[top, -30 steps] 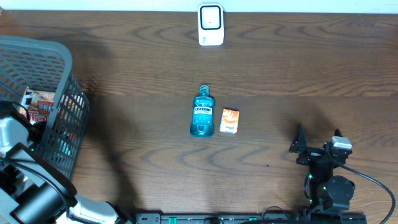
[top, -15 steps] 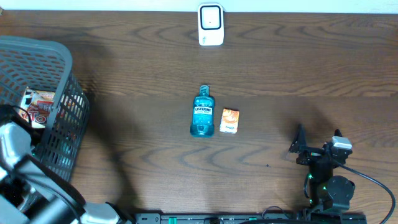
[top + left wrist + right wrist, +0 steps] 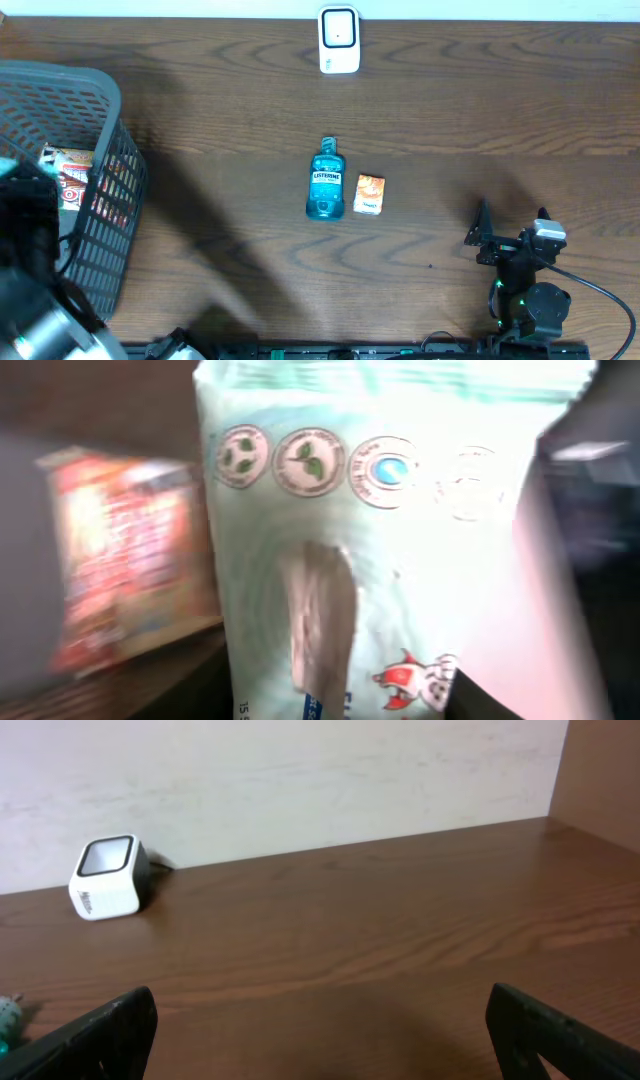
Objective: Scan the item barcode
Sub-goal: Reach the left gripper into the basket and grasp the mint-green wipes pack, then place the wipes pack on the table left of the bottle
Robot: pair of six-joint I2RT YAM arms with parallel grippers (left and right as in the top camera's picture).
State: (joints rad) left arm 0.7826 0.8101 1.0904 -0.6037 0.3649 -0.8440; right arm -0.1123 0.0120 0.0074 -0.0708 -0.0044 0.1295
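Lifting the green packet (image 3: 400,540) from the basket (image 3: 60,80), we go fast. Left end effector (image 3: 360,690): holding the packet. Right end effector (image 3: 320,1030): wide open, empty.

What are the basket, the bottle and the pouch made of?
Basket: grey plastic, probably, an open moulded mesh. Bottle: clear plastic by the look, blue liquid showing through. Pouch: soft glossy plastic film, seemingly, crimped along its top.
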